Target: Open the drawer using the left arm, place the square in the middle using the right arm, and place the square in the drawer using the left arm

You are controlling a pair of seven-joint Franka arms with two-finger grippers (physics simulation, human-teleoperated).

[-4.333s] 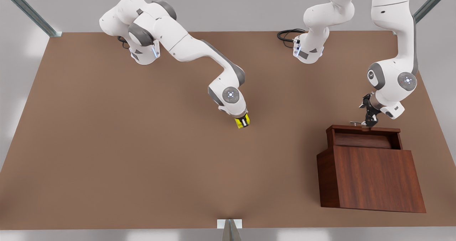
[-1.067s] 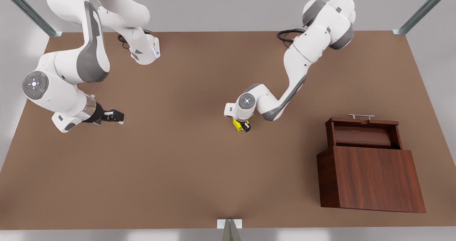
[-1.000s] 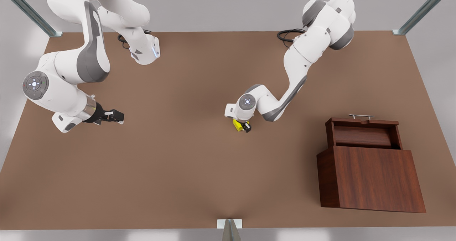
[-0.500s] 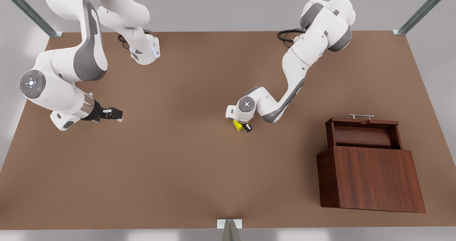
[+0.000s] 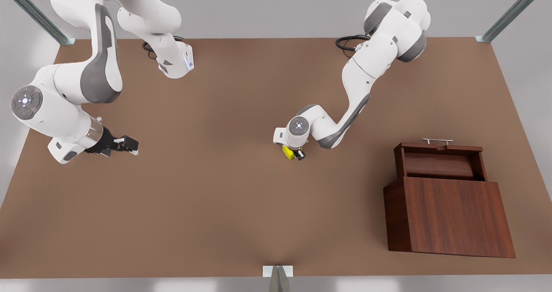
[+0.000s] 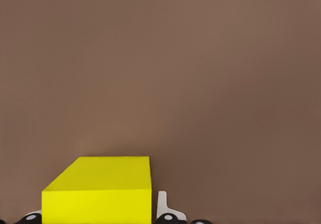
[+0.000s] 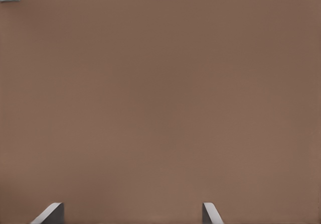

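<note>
Since a second ago the right gripper has drawn back toward the front view's left edge and now waits over bare table, its fingers spread with nothing between them; the left gripper has hardly shifted. It sits down over the cube in the middle of the table, a finger on either side, but whether the fingers are pressing on the cube or just flanking it I cannot tell. The cube looks rigid, light and smooth-faced (likely a bit slippery), so a grip on two opposite flat sides, low and centred, should suit it. It is plain bright yellow with crisp edges. The drawer stands pulled out, well apart to the front view's right
</note>
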